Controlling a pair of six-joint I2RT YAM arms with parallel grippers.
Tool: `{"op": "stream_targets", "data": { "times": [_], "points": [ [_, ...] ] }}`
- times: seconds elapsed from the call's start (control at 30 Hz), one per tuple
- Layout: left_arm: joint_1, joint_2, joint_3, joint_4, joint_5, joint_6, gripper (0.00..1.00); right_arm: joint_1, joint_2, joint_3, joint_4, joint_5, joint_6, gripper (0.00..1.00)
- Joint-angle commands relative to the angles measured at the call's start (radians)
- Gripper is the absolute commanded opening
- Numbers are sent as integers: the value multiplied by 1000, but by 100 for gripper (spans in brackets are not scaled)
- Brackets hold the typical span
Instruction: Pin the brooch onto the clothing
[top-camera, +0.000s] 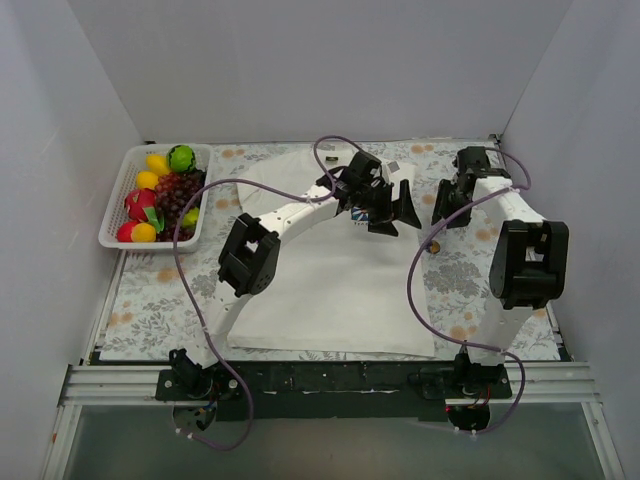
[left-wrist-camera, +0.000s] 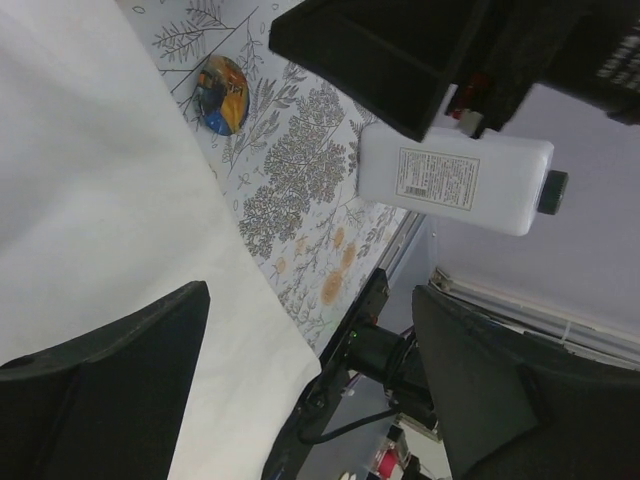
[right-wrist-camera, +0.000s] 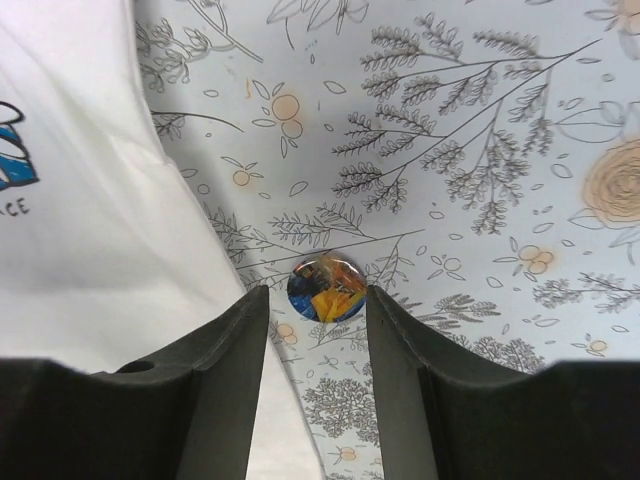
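Note:
The white T-shirt (top-camera: 330, 280) lies flat on the floral cloth, its blue-and-white logo (top-camera: 361, 212) on the chest. The brooch (top-camera: 433, 246), a small round disc with a shiny multicoloured face, lies on the cloth just right of the shirt's edge. In the right wrist view the brooch (right-wrist-camera: 326, 288) sits between the tips of my open right gripper (right-wrist-camera: 317, 298), one finger on each side, and the shirt (right-wrist-camera: 90, 220) is to the left. My left gripper (top-camera: 390, 215) hovers open and empty over the chest near the logo. The left wrist view also shows the brooch (left-wrist-camera: 222, 80) and the shirt (left-wrist-camera: 90, 200).
A white basket (top-camera: 115, 215) of toy fruit stands at the back left. The grey floral cloth (top-camera: 460, 285) covers the table. White walls close in the left, back and right. The right arm's white link (left-wrist-camera: 450, 180) is close to my left gripper (left-wrist-camera: 310, 295).

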Motion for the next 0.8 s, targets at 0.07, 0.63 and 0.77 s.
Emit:
{"op": "stream_targets", "data": {
  "times": [0.07, 0.63, 0.77],
  "points": [
    [-59, 47, 63, 42, 11, -50, 75, -71, -102, -41, 71, -51, 14, 51],
    [-85, 217, 136, 171, -76, -196, 61, -109, -70, -172, 166, -157, 20, 47],
    [-85, 233, 138, 192, -96, -213, 56, -109, -43, -160, 169, -162, 23, 46]
  ]
}}
